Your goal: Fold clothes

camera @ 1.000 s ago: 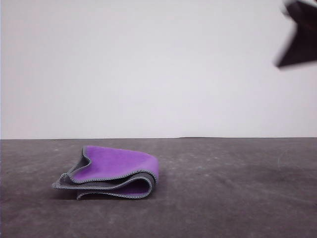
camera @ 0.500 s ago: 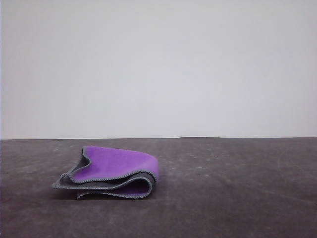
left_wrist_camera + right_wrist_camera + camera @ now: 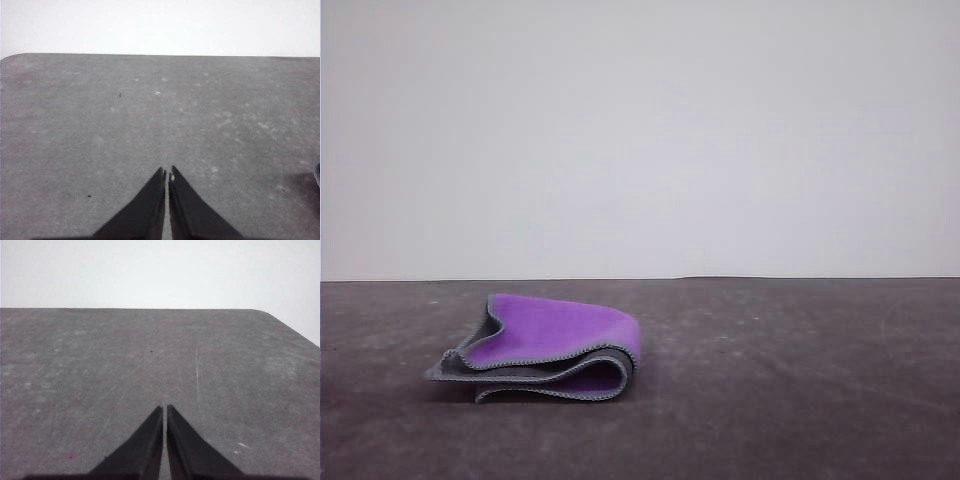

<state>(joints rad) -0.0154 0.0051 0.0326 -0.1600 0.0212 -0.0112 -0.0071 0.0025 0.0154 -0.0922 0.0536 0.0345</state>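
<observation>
While both pairs of jaws sit pressed together on nothing, left gripper above bare grey table, right gripper likewise over tabletop, folded cloth lying left of centre on the table, purple side up, grey hem showing.

Left end effector, right end effector: fingers seemingly closed, empty.
</observation>
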